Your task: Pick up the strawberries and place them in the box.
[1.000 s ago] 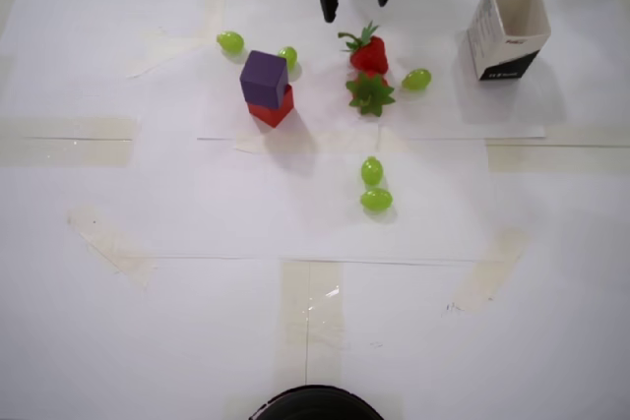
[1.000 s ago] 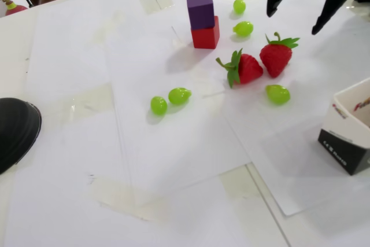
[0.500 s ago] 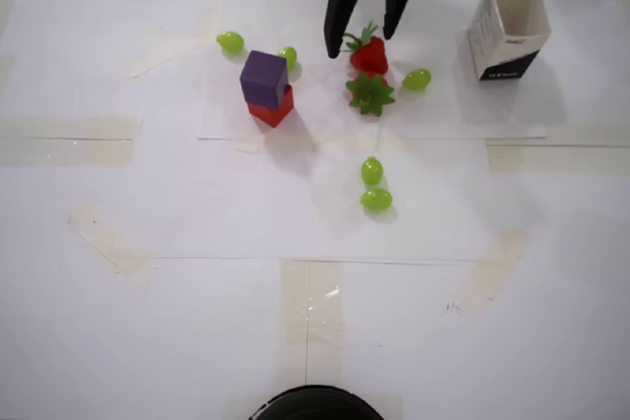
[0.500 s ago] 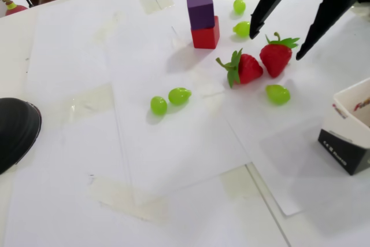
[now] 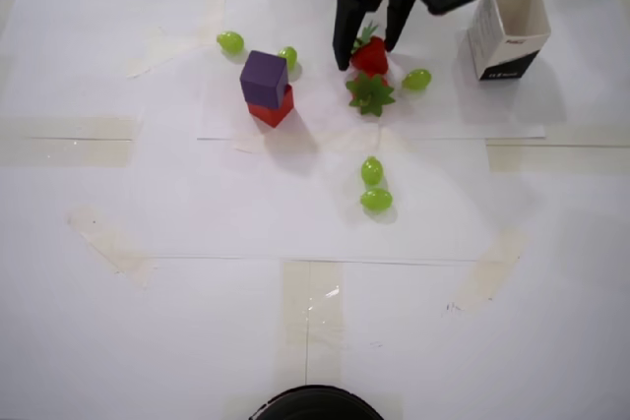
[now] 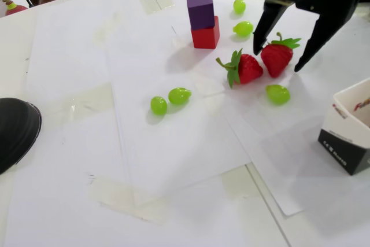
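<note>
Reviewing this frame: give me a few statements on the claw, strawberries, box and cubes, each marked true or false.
1. The claw is open, its fingers on either side of one strawberry. True.
2. The other strawberry is already in the box. False: it lies on the paper beside the first.
3. The purple cube sits on the red cube. True.
4. The box lies tipped on its side. False: it stands upright with its top open.
5. No grapes are on the table. False: several green grapes lie around.
</note>
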You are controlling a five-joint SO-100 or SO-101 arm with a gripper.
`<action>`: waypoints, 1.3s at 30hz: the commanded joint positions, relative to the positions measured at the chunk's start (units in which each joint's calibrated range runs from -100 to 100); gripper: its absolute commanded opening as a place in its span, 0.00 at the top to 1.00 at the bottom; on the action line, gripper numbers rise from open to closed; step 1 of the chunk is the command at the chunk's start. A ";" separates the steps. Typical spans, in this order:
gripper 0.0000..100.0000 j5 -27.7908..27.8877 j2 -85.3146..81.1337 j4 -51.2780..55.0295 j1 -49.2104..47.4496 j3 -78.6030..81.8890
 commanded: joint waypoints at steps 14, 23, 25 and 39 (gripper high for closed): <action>0.89 1.90 -1.32 5.81 0.83 -8.62; 0.89 4.05 3.49 19.05 0.61 -23.99; 0.89 4.74 5.21 22.40 0.61 -27.71; 0.89 4.98 12.35 41.68 -2.78 -51.26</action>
